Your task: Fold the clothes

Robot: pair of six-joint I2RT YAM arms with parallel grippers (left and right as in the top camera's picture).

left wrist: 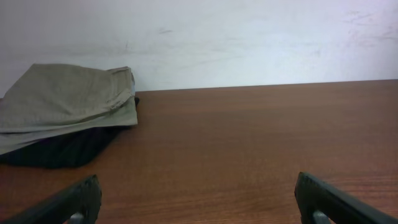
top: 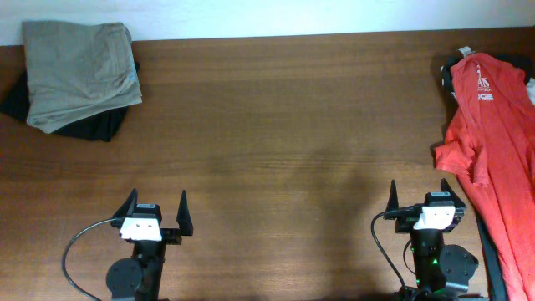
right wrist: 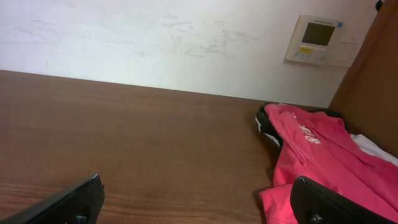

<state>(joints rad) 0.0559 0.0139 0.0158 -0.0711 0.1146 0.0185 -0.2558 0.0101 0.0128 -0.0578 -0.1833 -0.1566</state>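
Note:
Folded khaki shorts (top: 77, 71) (left wrist: 65, 102) lie on a black garment (top: 99, 125) (left wrist: 59, 148) at the table's far left corner. A red T-shirt (top: 493, 142) (right wrist: 323, 165) with white print lies spread and rumpled along the right edge, partly hanging off. My left gripper (top: 156, 207) (left wrist: 198, 190) hovers near the front edge, left of centre, open, with only bare wood between its fingers. At the front right, my right gripper (top: 418, 194) (right wrist: 198, 190) also stands open and empty, its right finger (right wrist: 336, 202) close beside the T-shirt's lower hem.
The brown wooden table (top: 284, 134) stretches between the two piles. A white wall (left wrist: 249, 37) runs along the back edge, with a wall control panel (right wrist: 317, 38) at the right. White cloth (top: 530, 88) and a dark item (top: 449, 71) peek from under the red T-shirt.

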